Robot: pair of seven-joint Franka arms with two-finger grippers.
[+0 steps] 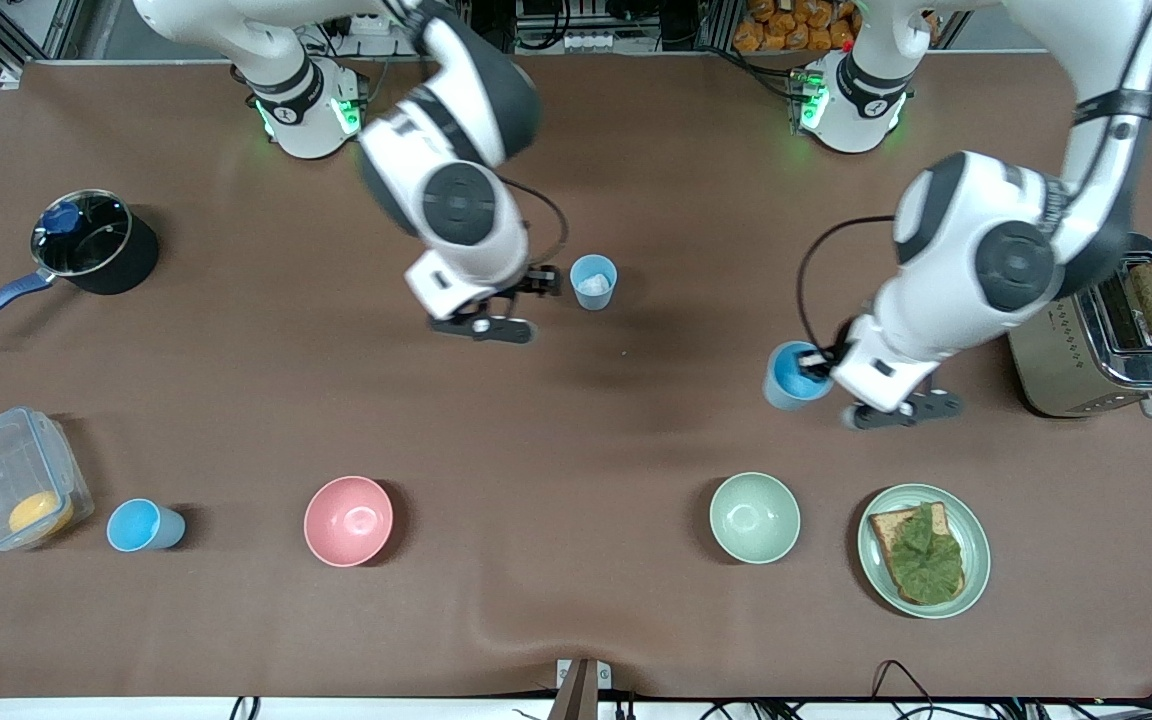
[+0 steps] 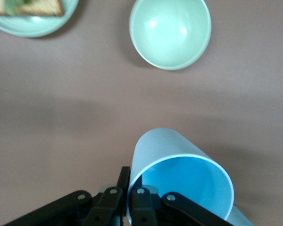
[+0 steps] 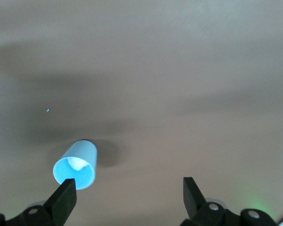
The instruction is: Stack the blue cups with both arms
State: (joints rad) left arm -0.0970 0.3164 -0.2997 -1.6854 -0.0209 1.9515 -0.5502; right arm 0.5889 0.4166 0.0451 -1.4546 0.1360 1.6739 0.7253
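On the brown tabletop point(image 1: 636, 450), a small light-blue plastic cup point(image 1: 144, 526) stands beside a pink bowl point(image 1: 348, 521), near the front camera. The right pincer point(image 1: 536, 300) hangs wide open and empty beside a second upright blue cup point(image 1: 593, 281); a hasty closing could tip it. The left pincer point(image 1: 821, 365) pinches the rim of a tilted third blue cup point(image 1: 791, 376); that thin grip may slip. Open tabletop lies between the arms.

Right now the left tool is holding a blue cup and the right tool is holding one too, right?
Not quite. The left tool does grip a blue cup, but the right wrist view shows the right tool open and empty, with the other blue cup standing on the table.
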